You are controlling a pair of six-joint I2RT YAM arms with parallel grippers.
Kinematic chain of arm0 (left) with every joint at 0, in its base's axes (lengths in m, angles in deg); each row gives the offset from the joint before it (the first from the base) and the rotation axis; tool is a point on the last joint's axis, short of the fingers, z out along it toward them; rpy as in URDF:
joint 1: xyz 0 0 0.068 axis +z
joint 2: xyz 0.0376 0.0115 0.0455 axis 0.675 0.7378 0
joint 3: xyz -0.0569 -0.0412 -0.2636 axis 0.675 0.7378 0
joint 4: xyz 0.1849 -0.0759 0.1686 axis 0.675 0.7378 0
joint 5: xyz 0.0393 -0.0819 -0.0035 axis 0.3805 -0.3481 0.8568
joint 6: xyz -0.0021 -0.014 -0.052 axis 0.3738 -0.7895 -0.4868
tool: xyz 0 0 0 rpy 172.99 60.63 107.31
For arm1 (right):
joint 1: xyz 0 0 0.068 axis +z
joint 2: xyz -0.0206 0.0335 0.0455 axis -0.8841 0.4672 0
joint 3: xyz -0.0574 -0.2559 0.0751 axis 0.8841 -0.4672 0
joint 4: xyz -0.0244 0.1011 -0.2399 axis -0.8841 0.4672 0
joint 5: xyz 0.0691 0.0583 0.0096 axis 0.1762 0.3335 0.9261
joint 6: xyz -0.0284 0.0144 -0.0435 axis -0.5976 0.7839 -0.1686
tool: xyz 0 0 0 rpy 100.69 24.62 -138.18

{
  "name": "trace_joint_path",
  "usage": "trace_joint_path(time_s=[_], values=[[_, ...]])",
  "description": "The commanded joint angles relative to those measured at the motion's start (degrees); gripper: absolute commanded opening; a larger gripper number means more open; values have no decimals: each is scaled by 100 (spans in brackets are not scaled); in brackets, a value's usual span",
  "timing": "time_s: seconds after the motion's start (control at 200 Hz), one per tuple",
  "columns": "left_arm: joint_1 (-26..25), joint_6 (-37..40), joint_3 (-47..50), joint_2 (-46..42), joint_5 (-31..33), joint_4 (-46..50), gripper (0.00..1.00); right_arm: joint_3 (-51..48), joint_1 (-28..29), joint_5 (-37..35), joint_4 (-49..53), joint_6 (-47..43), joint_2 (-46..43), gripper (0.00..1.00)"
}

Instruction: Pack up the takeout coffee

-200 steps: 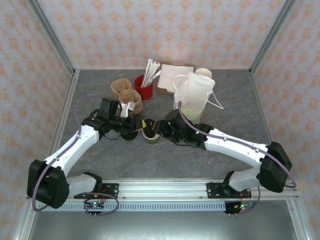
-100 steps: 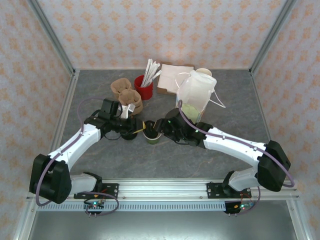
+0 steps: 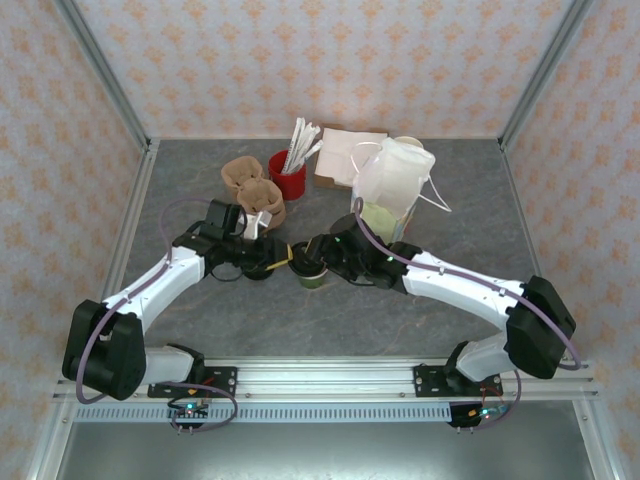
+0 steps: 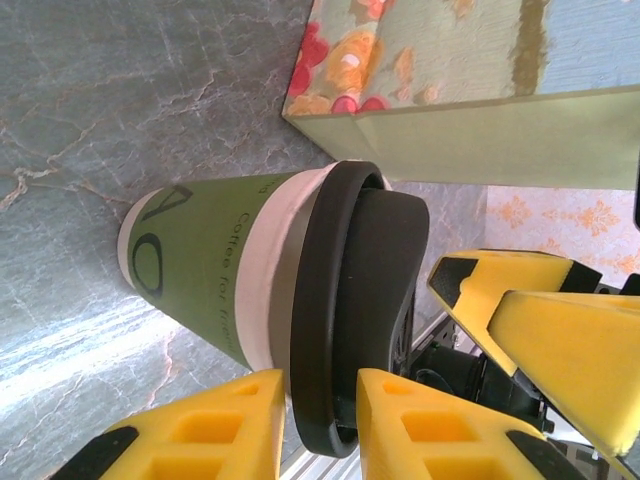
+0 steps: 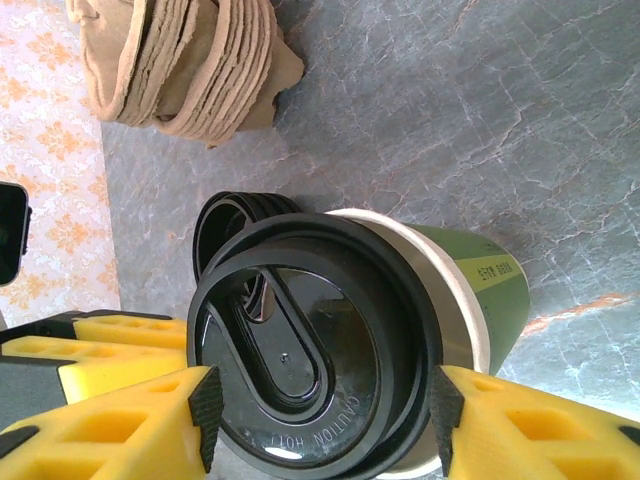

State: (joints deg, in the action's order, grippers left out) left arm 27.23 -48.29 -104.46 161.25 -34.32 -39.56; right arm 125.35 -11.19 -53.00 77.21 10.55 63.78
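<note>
Here, on the grey table (image 3: 250,320), the white paper bag (image 3: 392,175) stands upright near the takeout coffee (image 3: 310,272), apparently ready to receive it. The right gripper (image 5: 320,400) clasps the coffee at its lidded top, probably to steady it near mid-table. The left gripper (image 4: 320,425) flanks the lid's rim, pinching or just clear, impossible to tell. The right wrist camera catches a stack of black lids (image 5: 225,218) just beside the coffee; the left wrist camera, the lettering down its green side.

Centre: olive-green takeout coffee (image 3: 310,277), black lid (image 5: 300,350); yellow fingers (image 5: 100,420) of my right pincer (image 5: 325,425). Upper frame: red cup (image 3: 287,180), tan trays (image 3: 248,182), grey-marbled table (image 3: 480,215), pale orange-floral walls (image 3: 300,60).
</note>
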Motion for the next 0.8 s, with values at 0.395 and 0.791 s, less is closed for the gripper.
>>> trace_joint_path(time_s=[0.395, 0.791], values=[[57, 1, 222, -14, -163, -353, 30, 158, -18, -125, 21, 37, 129, 61], [-197, -85, 32, 151, -86, -402, 36, 162, -23, -242, 165, -55, 24, 65]])
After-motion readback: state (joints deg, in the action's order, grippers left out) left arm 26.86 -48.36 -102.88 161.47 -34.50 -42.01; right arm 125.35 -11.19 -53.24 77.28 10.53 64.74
